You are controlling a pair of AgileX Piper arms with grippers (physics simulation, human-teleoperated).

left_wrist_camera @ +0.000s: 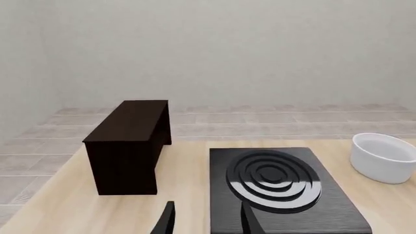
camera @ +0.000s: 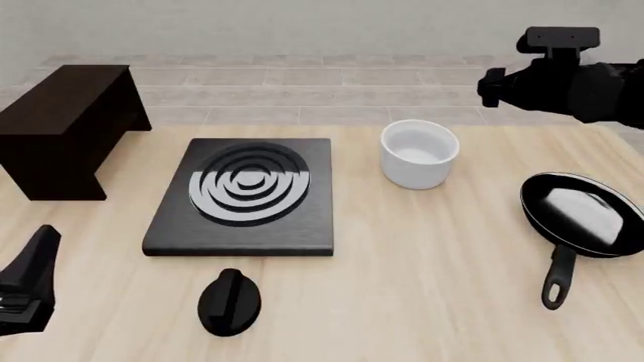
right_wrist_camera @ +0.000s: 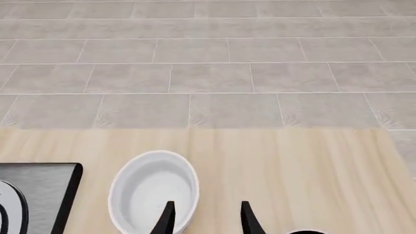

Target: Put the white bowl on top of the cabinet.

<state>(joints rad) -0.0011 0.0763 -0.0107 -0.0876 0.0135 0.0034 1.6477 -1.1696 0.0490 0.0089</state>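
Observation:
The white bowl (camera: 420,154) stands upright on the table to the right of the stove plate and has nothing in it. It shows too in the left wrist view (left_wrist_camera: 385,157) and the right wrist view (right_wrist_camera: 153,191). The dark brown cabinet (camera: 62,128) stands at the table's far left with its flat top bare; the left wrist view shows the cabinet (left_wrist_camera: 130,141) as well. My right gripper (right_wrist_camera: 206,219) is open, high above the bowl's right side and apart from it. My left gripper (left_wrist_camera: 208,222) is open and holds nothing, low at the near left corner.
A black stove plate (camera: 241,197) with silver rings lies in the middle, between cabinet and bowl. A black frying pan (camera: 584,213) sits at the right edge, handle toward me. A black knob-like piece (camera: 229,302) lies in front of the stove plate. The right arm (camera: 568,79) hangs over the far right.

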